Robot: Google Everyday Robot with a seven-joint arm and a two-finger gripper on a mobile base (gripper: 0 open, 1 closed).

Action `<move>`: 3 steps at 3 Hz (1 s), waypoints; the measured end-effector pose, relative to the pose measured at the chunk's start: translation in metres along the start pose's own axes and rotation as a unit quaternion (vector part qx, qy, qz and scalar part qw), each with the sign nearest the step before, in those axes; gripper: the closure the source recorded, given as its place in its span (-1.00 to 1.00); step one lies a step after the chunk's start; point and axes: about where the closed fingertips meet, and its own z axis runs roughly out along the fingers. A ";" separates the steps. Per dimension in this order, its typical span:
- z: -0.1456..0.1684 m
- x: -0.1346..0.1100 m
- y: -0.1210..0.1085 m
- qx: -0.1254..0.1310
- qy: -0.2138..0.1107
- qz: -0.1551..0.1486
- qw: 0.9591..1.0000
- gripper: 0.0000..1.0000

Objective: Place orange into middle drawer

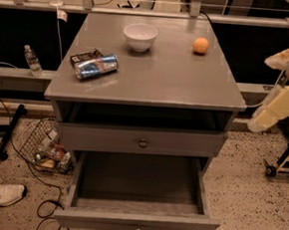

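The orange [200, 45] sits on the grey cabinet top [167, 79], at the far right, to the right of the white bowl [140, 36]. The middle drawer [135, 218] is pulled out wide open below the knobbed drawer front [142, 142], and its bare grey inside [138, 179] holds nothing. My gripper is in view. It and pale segments of my arm [281, 100] show at the right edge, beside the cabinet and well apart from the orange.
A blue-silver drink can [95, 66] lies on its side on the cabinet top's left part, against a dark packet [85, 57]. A wire basket [46, 149], cables and a shoe [1, 194] lie on the floor at left. A water bottle [32, 59] stands behind.
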 end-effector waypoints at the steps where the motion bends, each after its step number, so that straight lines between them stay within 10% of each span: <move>1: 0.058 0.005 -0.095 0.031 -0.112 0.065 0.991 -1.00; 3: 0.096 -0.008 -0.172 0.048 -0.122 0.065 0.989 -1.00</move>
